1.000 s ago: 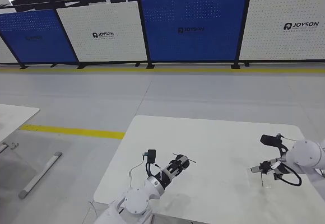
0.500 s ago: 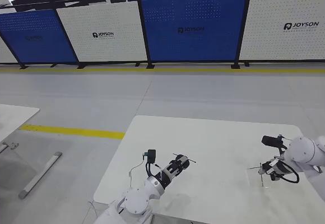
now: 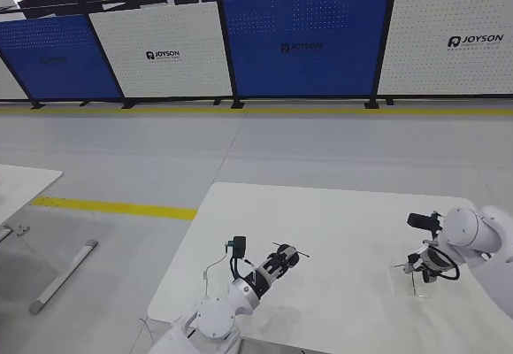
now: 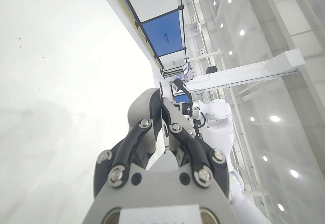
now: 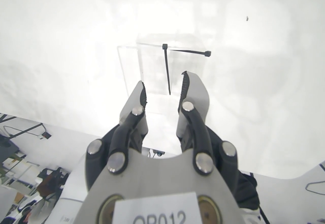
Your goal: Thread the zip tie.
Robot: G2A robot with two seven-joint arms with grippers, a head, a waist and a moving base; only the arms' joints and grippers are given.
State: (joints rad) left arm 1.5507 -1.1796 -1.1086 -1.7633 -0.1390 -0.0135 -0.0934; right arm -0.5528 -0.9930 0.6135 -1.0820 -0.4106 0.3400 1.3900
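My left gripper (image 4: 161,104) is shut on a thin black zip tie (image 4: 160,85) whose end sticks out past the fingertips. In the top view this gripper (image 3: 285,257) sits about midway between the table's front and back, with the tie (image 3: 297,252) lying crosswise in it. My right gripper (image 5: 163,81) is open just above a clear acrylic stand (image 5: 130,67). Two more black zip ties rest on the stand: one (image 5: 166,67) hangs tail-down between the open fingers without touching them, the other (image 5: 195,52) lies along the top edge. From above, the right gripper (image 3: 414,263) hovers over the stand (image 3: 412,285) at the table's right side.
The white table (image 3: 327,221) is bare between the two arms. Its front edge runs close to the left arm. The right arm (image 4: 218,110) is visible far off in the left wrist view. Blue and white panels (image 3: 301,49) stand well behind.
The right arm's wrist has swung down and inward over the clear stand, keeping its gripper above it. The left arm and its zip tie have stayed still.
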